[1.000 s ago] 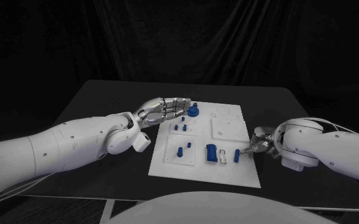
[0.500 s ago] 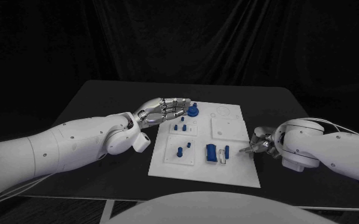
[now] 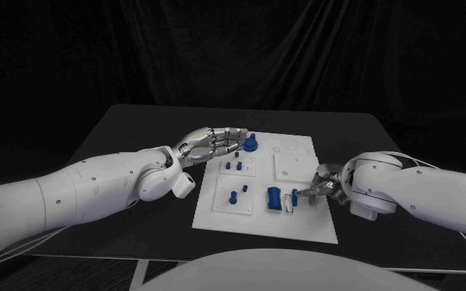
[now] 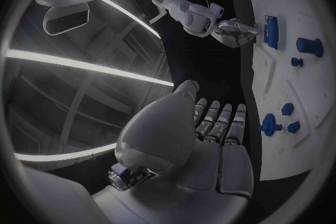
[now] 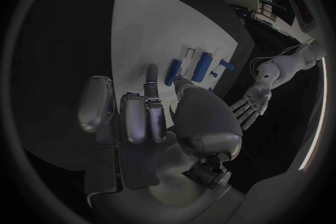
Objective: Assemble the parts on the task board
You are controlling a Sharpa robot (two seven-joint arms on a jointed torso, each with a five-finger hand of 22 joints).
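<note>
Since 1 s ago the right hand [image 3: 327, 188] has moved in over the task board's [image 3: 297, 165] right edge, up to the slim blue part [image 3: 294, 199], which already sat just beside the white bracket [image 3: 285, 201] and the big blue block [image 3: 275, 199]. Left hand hasn't shifted.

Slim part: short blue bar, looks rigid plastic, prob. very light and smooth, so likely to slip or twist if pinched off-centre. Best hold, I'd judge, is across its narrow sides near one end, leaving the other end free to seat. In the right wrist view the bar [image 5: 171, 73] lies close to the fingertips [image 5: 152, 74]; whether it's actually pinched or only touched — can't tell. Long axis runs near-to-far across the board, roughly parallel to the block and bracket.

Other parts: blue knob [image 3: 250, 144] standing at the board's far left, small pegs [image 3: 233, 166] mid-left, a peg [image 3: 233, 198] in the near-left panel.

Left hand [image 3: 209, 144] hovers at the board's far-left corner, fingers loosely curled, holding nothing, close by the knob but apart as far as I can see.
</note>
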